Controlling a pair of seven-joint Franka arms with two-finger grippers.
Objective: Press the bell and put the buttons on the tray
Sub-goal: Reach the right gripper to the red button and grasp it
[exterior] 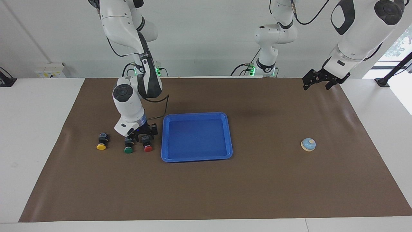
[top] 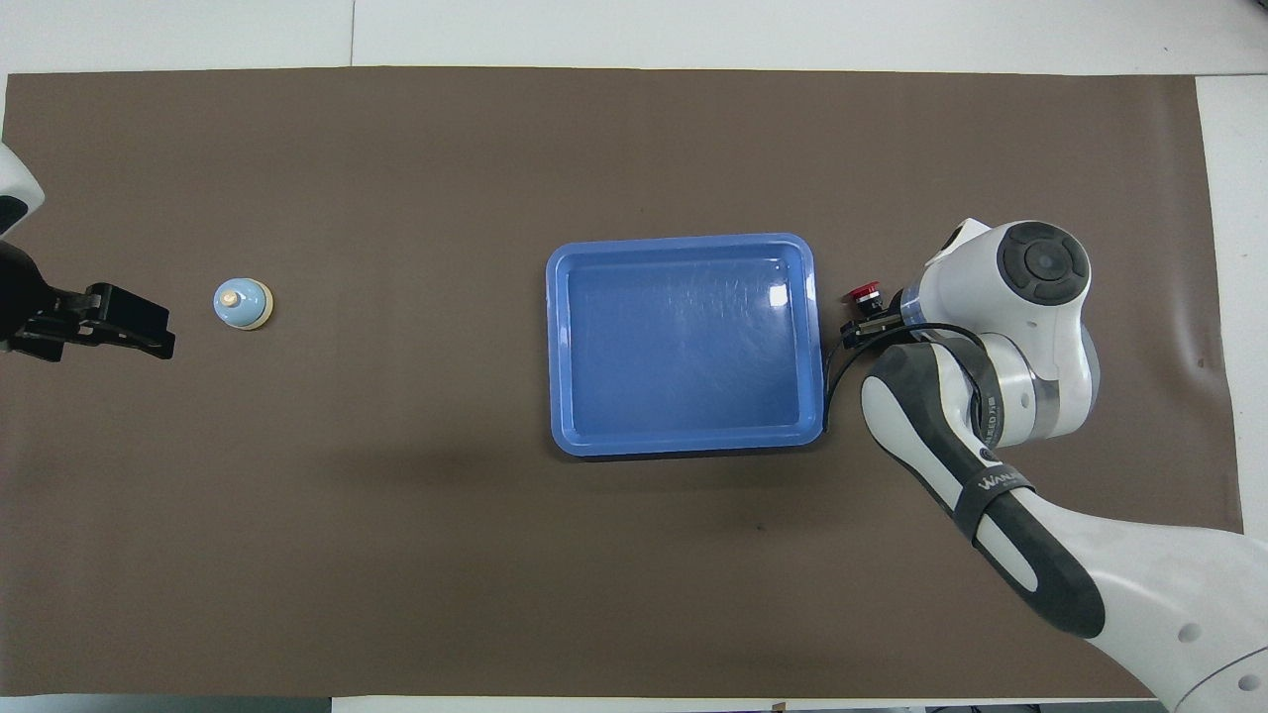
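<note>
Three buttons stand in a row on the brown mat beside the blue tray (exterior: 196,114) (top: 684,240), toward the right arm's end: yellow (exterior: 101,146), green (exterior: 128,149) and red (exterior: 148,148) (top: 865,294). My right gripper (exterior: 146,135) (top: 860,323) is low over the red button's black body, right beside the tray's rim. In the overhead view the right arm hides the green and yellow buttons. The light blue bell (exterior: 308,144) (top: 241,302) stands alone toward the left arm's end. My left gripper (exterior: 317,84) (top: 149,332) waits, open and holding nothing, raised over the mat near the bell's end.
The tray holds nothing. The brown mat (exterior: 206,193) covers most of the white table. The left arm's white base stands at the robots' edge of the table.
</note>
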